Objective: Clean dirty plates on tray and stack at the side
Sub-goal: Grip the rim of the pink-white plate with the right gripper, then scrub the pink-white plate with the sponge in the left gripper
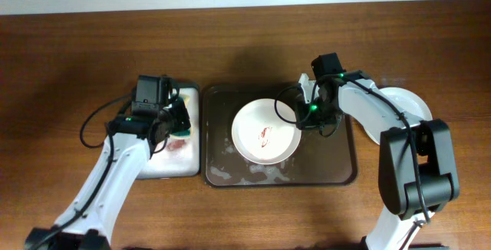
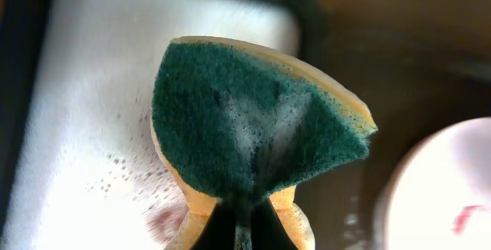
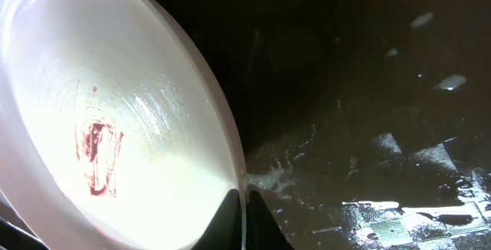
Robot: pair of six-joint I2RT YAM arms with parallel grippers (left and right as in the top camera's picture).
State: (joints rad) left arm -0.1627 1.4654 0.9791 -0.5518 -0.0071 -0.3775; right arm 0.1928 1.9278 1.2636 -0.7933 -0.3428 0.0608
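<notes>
A white plate (image 1: 265, 131) with a red smear at its centre lies on the dark brown tray (image 1: 341, 175), which is wet with white suds. My right gripper (image 1: 305, 112) is shut on the plate's right rim; the right wrist view shows the rim (image 3: 222, 127) pinched between the fingers (image 3: 244, 219), the plate tilted above the tray floor (image 3: 368, 127). My left gripper (image 1: 178, 123) is shut on a green and yellow sponge (image 2: 253, 120), folded between the fingers (image 2: 244, 227) over the small white-lined tray (image 2: 92, 112). Another pale plate (image 1: 406, 100) lies right of the tray, partly hidden by my right arm.
The white-lined tray (image 1: 165, 166) stands just left of the brown tray, with a pinkish stain near its middle. The wooden table (image 1: 245, 43) extends behind both trays. The plate's edge (image 2: 437, 181) shows at the right of the left wrist view.
</notes>
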